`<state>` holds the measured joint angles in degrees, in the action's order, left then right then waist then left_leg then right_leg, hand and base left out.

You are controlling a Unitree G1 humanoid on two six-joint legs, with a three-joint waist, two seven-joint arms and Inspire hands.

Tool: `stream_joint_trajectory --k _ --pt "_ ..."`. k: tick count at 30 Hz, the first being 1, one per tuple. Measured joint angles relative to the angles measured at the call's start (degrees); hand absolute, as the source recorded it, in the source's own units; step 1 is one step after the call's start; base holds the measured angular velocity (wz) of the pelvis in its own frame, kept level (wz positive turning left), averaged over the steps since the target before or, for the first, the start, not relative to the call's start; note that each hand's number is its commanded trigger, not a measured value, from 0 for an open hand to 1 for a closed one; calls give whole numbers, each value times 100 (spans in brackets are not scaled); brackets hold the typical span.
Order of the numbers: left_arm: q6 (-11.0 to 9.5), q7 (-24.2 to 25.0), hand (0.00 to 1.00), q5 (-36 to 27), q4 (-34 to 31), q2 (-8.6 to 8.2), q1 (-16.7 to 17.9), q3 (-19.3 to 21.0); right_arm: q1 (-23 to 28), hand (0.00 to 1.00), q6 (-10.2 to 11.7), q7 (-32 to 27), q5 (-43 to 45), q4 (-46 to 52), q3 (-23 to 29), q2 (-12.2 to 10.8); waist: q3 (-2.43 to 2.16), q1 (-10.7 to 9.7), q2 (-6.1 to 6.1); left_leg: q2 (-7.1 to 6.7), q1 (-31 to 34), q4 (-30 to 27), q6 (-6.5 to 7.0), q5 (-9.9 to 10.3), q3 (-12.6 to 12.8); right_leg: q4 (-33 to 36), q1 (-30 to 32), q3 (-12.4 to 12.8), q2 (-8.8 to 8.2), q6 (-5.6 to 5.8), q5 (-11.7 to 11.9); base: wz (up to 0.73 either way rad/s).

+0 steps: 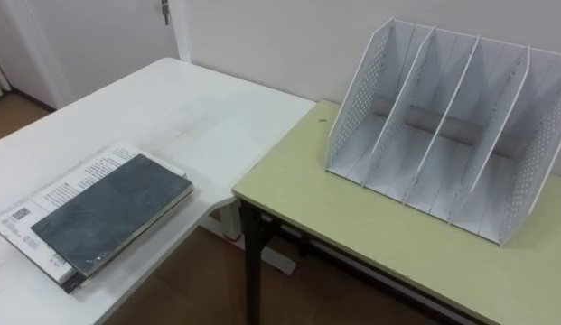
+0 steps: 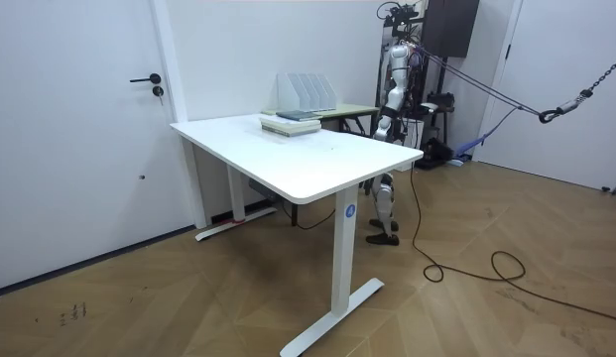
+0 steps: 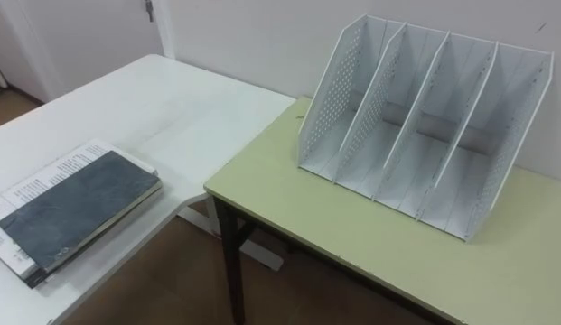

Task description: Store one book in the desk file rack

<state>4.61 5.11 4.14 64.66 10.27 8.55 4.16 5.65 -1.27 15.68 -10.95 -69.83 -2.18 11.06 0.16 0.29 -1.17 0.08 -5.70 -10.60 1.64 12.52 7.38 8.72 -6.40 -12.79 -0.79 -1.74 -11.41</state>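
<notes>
On white desk (image 1: 199, 117), dark book (image 1: 113, 212) atop papers (image 1: 72, 176), file rack (image 1: 443, 126) on green table (image 1: 316, 194) beside, hands' (image 2: 383, 126) state unclear.

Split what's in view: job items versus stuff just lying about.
Job: dark book, top of the stack; white file rack, slots empty.
Lying about: printed book underneath; white desk; green table; door.
</notes>
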Motion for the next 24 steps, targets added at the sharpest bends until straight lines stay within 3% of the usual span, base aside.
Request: stream_joint_trajectory --k 7,15,20,24 --pt "-13 -61 0 99 -24 7 -36 -109 -11 0 15 -54 -5 0 -31 -7 2 -11 12 1 10 12 0 0 2 -1 10 2 4 0 0 0" --pt "-48 -54 0 1098 -337 9 -115 -378 -66 0 88 -49 2 -62 -78 -5 0 -70 15 -3 16 -11 0 -1 -3 4 23 -17 0 2 5 1" --pt "-91 -54 0 2231 -818 -2 -278 -997 -179 0 235 -51 16 -78 -169 -9 1 -237 8 -5 53 -16 1 -1 38 11 42 -17 -5 4 3 2" --pt "-204 24 0 2793 -1412 -19 -305 -1433 -253 0 330 -21 138 -99 -284 4 16 -322 30 -3 34 -7 1 -1 69 4 63 27 4 9 8 -4"
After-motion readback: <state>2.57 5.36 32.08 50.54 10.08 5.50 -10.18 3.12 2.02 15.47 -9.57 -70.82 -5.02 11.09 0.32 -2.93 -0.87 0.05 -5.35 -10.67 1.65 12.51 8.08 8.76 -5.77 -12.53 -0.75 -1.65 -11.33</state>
